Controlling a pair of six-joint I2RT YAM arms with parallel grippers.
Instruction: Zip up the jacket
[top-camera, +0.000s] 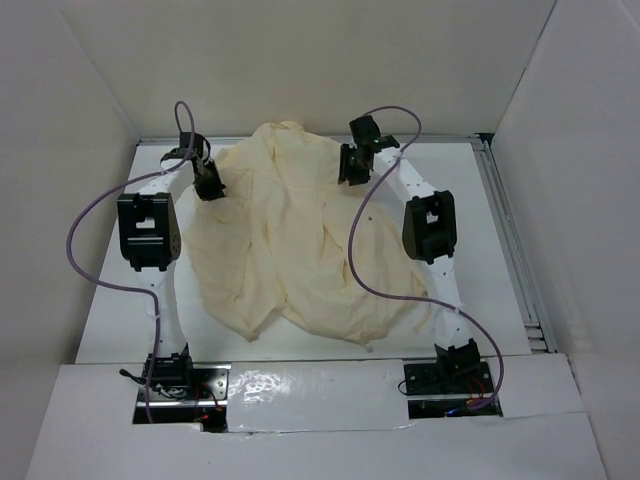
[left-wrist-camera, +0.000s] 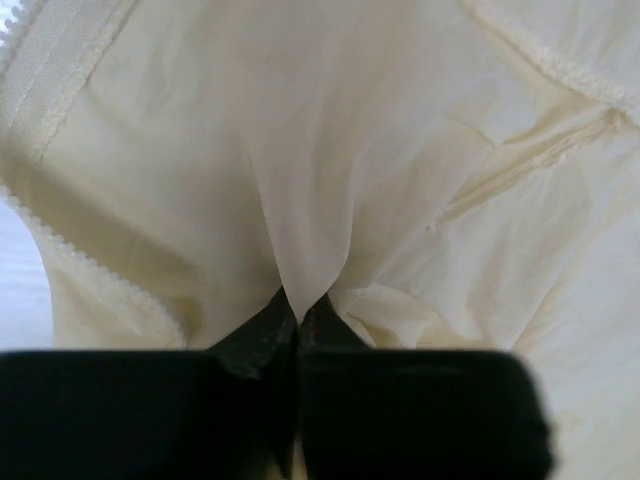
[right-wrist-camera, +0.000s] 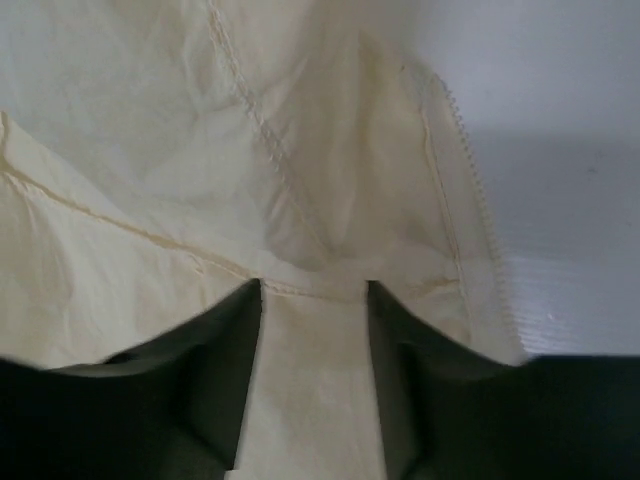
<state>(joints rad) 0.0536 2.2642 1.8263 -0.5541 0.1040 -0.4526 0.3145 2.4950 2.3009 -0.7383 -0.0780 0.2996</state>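
Observation:
The pale cream jacket (top-camera: 290, 240) lies crumpled in the middle of the white table (top-camera: 485, 270). My left gripper (top-camera: 208, 183) is at its far left edge. In the left wrist view the gripper (left-wrist-camera: 298, 305) is shut on a pinched fold of the jacket (left-wrist-camera: 350, 150), with a zipper edge (left-wrist-camera: 70, 255) to the left. My right gripper (top-camera: 352, 165) is at the jacket's far right edge. In the right wrist view the gripper (right-wrist-camera: 314, 290) is open with jacket fabric (right-wrist-camera: 150, 130) lying between its fingers, and a zipper edge (right-wrist-camera: 470, 190) runs to the right.
White walls enclose the table on the left, back and right. A metal rail (top-camera: 512, 250) runs along the table's right side. Purple cables (top-camera: 365, 260) loop from both arms, the right one over the jacket. The arm bases (top-camera: 170, 372) sit at the near edge.

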